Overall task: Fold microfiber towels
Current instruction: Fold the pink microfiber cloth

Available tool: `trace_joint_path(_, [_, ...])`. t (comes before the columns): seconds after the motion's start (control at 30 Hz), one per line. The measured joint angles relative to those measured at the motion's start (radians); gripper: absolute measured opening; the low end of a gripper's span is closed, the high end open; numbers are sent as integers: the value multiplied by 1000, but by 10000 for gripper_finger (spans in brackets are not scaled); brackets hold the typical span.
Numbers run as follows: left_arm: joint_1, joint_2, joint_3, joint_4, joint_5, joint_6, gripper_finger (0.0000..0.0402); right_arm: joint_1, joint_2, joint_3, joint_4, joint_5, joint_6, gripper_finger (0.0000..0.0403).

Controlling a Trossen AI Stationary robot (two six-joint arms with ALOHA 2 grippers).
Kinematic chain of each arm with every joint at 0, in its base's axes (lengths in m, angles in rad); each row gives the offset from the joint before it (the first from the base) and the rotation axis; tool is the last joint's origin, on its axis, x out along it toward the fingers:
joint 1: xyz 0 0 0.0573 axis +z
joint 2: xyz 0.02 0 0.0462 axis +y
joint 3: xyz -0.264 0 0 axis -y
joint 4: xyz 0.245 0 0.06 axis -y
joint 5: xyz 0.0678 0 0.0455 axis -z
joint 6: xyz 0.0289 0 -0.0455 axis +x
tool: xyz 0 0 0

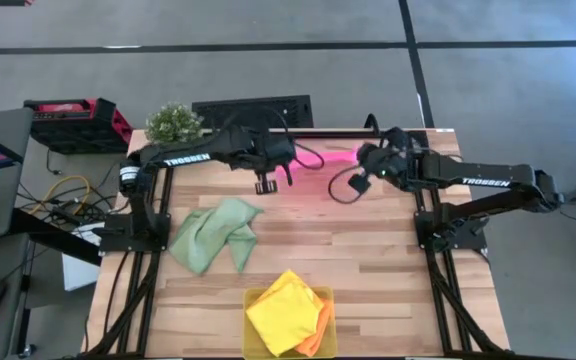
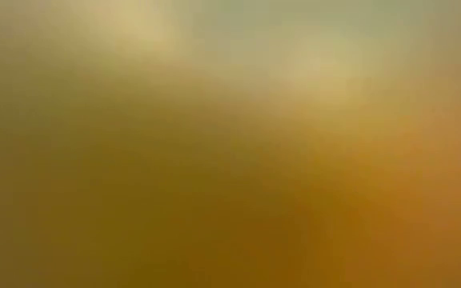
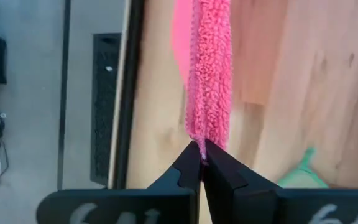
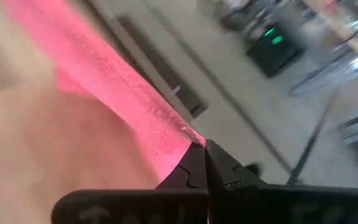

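Hot pink towel [image 1: 333,157] stretched taut between both grippers above the table's [image 1: 368,250] far edge.

"TROSSEN" readable in white on each arm. Left gripper [image 3: 201,154] and right gripper [image 4: 205,147] both clenched on opposite ends of the pink cloth. Pale green towel [image 1: 213,233] crumpled at mid-left, bare wood open between it and the right arm's base. Yellow towel [image 1: 283,310] over orange towel [image 1: 318,325] in the translucent yellow tray [image 1: 251,295] at the near edge.

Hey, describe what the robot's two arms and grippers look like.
Both arms, the left arm and the right arm, are dark with white TROSSEN lettering and looping black cables. Each gripper, left and right, has two black angular fingers.
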State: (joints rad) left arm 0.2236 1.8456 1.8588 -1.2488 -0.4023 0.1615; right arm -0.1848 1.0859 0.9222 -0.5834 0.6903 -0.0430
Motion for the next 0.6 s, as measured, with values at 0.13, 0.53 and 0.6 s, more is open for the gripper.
trace_joint_path(0.13, [-55,41,2,-22,37,-23,0,74,0,0,-153,-37,122,2])
trace_joint_path(0.53, [-204,131,2,-53,273,-124,0,273,11,-58,-337,-138,433,2])
trace_joint_path(0.6, [-224,161,3,-48,305,-131,0,309,15,-99,-325,-163,483,2])
